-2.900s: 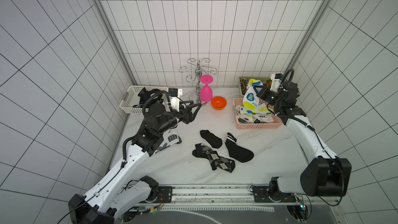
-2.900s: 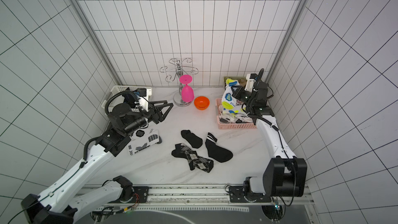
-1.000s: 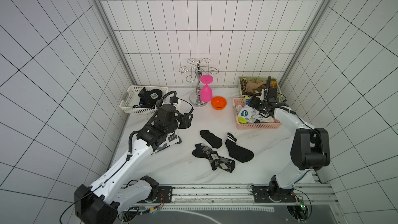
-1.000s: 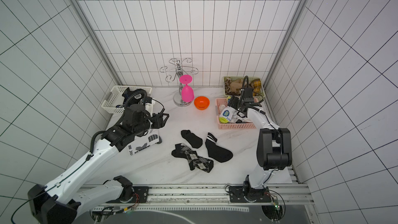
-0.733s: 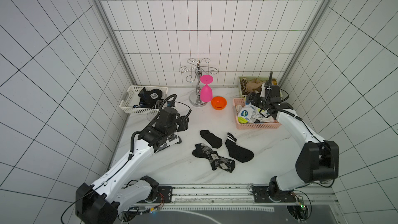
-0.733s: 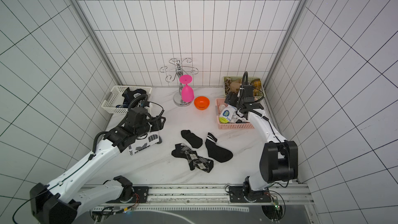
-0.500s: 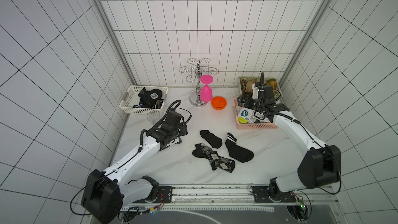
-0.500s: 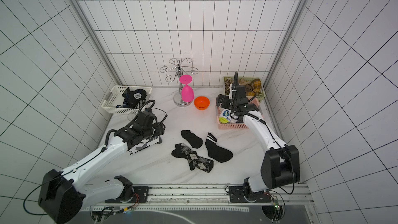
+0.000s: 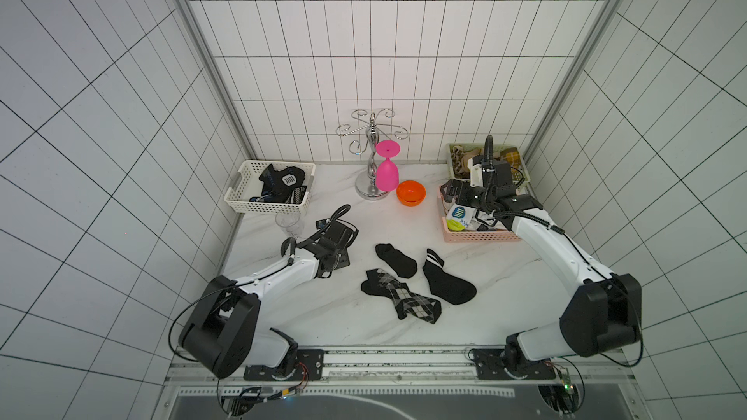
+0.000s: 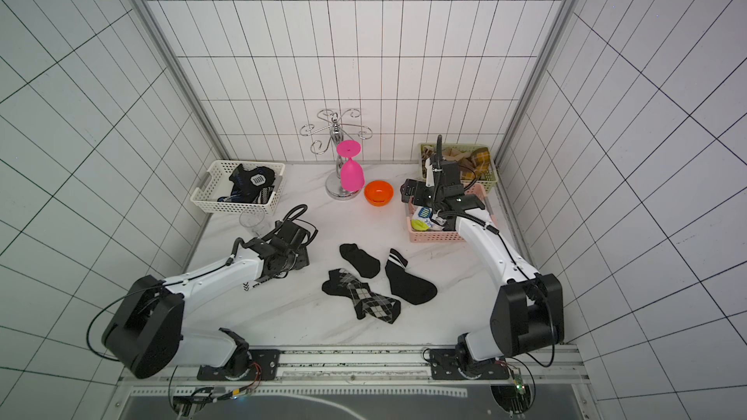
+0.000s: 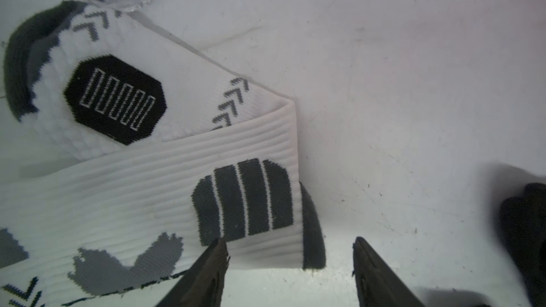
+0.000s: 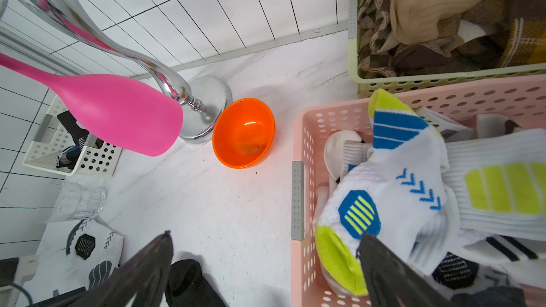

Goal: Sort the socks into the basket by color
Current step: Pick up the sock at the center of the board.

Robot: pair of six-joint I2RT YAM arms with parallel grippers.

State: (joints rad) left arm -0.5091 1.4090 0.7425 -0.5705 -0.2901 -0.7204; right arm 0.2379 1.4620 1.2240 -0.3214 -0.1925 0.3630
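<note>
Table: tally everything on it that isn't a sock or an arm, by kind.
Baskets: 3 (white basket, pink basket, green basket)
Glasses: 2 (pink glass, clear glass)
bowl: 1
rack: 1
Total: 7

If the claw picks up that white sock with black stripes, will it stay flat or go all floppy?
Probably floppy: the white sock is soft knit and lies folded over itself. It looks light, so it should dangle from the left claw.
</note>
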